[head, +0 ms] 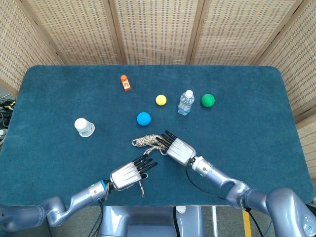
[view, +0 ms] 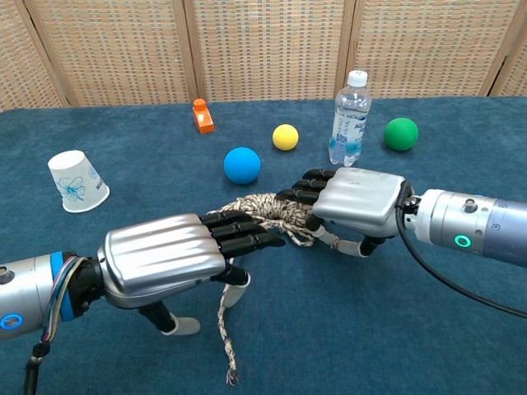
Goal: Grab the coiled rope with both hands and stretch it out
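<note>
Blue felt table (head: 256,148), wicker screens (head: 153,29)

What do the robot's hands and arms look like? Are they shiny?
Yes! Each hand, the left hand and the right hand, has a shiny ribbed silver back and black fingers with pale tips. The arms are smooth silver-grey tubes. A black cable runs along the right wrist, a small green light glows there, and the left wrist has a blue ring and coloured wires.

Blue counter (view: 461,321), coiled rope (view: 257,207) at centre with tail trailing forward, right hand (view: 350,200) resting on the coil's right side, left hand (view: 177,255) over the tail with fingers extended, cup (view: 76,181), blue ball (view: 242,164), bottle (view: 350,118) behind
</note>
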`<state>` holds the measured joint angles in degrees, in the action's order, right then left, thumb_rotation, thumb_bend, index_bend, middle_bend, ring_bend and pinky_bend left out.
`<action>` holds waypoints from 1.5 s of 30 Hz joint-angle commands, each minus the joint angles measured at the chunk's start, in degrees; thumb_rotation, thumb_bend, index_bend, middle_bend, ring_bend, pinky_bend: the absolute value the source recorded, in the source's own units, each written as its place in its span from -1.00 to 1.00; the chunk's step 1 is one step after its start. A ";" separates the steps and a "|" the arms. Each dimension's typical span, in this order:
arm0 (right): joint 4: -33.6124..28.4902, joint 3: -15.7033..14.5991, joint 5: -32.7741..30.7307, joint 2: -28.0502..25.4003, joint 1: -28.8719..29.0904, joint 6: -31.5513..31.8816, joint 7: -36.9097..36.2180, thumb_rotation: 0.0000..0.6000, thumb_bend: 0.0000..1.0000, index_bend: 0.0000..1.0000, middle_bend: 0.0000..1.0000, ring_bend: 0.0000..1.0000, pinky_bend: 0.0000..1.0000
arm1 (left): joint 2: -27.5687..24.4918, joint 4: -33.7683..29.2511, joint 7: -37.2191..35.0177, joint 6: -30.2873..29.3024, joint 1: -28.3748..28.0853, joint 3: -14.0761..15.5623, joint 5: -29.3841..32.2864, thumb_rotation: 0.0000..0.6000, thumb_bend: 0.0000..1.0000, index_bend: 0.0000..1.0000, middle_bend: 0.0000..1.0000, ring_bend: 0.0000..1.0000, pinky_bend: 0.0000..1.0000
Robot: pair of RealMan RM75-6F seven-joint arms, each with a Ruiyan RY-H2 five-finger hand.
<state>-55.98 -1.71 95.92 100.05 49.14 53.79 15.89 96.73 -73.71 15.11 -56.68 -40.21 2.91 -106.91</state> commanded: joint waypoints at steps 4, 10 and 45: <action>0.73 -0.07 0.23 0.52 0.19 0.13 -0.62 1.00 -0.07 0.33 -0.99 -1.00 -1.00 | 0.80 0.89 0.37 0.32 -0.61 0.32 0.94 1.00 -0.41 0.00 -1.00 -1.00 -1.00; 1.29 -0.14 0.25 0.79 0.24 0.16 -1.09 1.00 -0.07 0.33 -0.99 -1.00 -1.00 | 1.82 1.39 1.26 1.43 -1.44 0.53 2.00 1.00 -0.39 0.00 -1.00 -1.00 -1.00; 3.43 -1.07 0.85 1.45 -0.09 0.82 -2.79 1.00 -0.07 0.33 -0.99 -1.00 -1.00 | 3.56 0.93 6.95 3.60 -3.13 1.51 6.48 1.00 -0.28 0.14 -1.00 -1.00 -1.00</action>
<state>-52.56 -2.76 96.77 101.50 49.05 54.61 13.10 100.28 -72.76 22.04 -53.09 -43.33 4.43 -100.46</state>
